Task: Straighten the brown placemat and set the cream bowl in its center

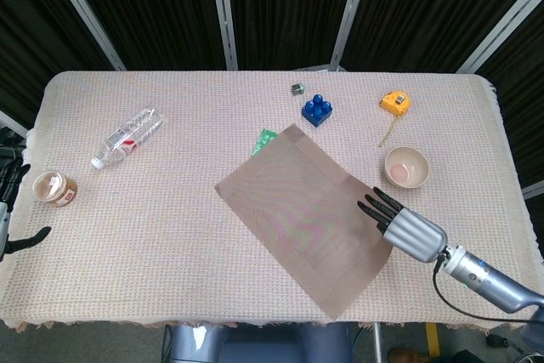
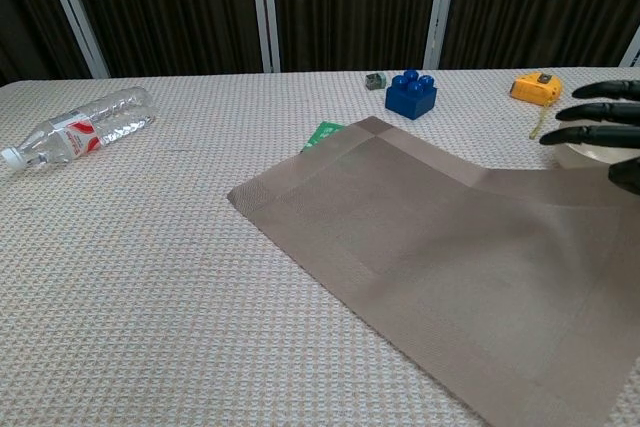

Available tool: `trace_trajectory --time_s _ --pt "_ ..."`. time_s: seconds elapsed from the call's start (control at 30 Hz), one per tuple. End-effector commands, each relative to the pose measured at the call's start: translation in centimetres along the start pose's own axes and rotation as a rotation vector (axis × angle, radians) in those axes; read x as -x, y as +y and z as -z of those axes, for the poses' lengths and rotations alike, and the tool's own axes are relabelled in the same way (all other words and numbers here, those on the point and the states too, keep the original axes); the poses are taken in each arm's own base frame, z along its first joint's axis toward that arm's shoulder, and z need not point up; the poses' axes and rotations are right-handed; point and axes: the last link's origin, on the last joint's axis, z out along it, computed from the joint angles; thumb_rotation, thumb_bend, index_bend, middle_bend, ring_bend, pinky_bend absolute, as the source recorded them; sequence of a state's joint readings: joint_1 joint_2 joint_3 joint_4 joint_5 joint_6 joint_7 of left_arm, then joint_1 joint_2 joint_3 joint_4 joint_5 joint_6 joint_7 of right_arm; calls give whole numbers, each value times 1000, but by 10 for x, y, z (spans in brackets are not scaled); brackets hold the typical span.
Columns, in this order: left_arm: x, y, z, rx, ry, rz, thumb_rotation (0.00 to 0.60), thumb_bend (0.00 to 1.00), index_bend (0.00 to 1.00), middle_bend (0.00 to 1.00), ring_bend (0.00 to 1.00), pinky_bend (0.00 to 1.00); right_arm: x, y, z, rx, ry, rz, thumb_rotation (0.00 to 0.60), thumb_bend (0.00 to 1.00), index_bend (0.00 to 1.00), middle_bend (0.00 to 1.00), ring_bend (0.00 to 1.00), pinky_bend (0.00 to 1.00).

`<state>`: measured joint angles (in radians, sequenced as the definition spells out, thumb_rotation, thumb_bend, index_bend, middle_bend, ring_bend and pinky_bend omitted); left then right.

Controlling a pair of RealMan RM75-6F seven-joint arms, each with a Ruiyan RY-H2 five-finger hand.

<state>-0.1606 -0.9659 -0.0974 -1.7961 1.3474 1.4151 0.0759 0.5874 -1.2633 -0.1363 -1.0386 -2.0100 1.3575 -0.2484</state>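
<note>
The brown placemat lies skewed on the table, one corner pointing at the front edge. My right hand grips its right edge. In the chest view the fingers lie over that edge, which is raised off the cloth. The cream bowl stands upright just beyond this hand, off the mat; only a sliver of the bowl shows behind the fingers in the chest view. My left hand hangs at the table's far left edge, fingers apart and holding nothing.
A green card peeks out at the mat's far corner. Behind it are a blue brick, a small grey cube and a yellow tape measure. A plastic bottle and a jar lie left.
</note>
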Motion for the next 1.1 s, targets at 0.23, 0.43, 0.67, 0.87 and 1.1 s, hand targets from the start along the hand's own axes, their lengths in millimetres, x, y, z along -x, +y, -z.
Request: trace_trajectory --time_s 0.23,0.43,0.67,0.87,1.1 --pt "6 -2 -5 -17 -18 -15 600 193 0 0 0 0 3 40 -59 -36 33 190 600 349 648 48 0 0" --pt "11 -1 -7 -14 -34 -25 600 191 0 0 0 0 6 50 -56 112 54 136 600 5 2 0 0 0" --pt "14 7 -7 20 -40 -27 600 192 0 0 0 0 -10 42 -20 428 143 -194 600 0 0 0 0 0" --pt "23 32 -17 146 -46 -33 600 192 0 0 0 0 -30 22 16 628 147 -485 600 0 0 0 0 0" --pt "52 83 -61 374 -60 -90 600 196 0 0 0 0 -54 -2 48 785 111 -761 600 0 0 0 0 0"
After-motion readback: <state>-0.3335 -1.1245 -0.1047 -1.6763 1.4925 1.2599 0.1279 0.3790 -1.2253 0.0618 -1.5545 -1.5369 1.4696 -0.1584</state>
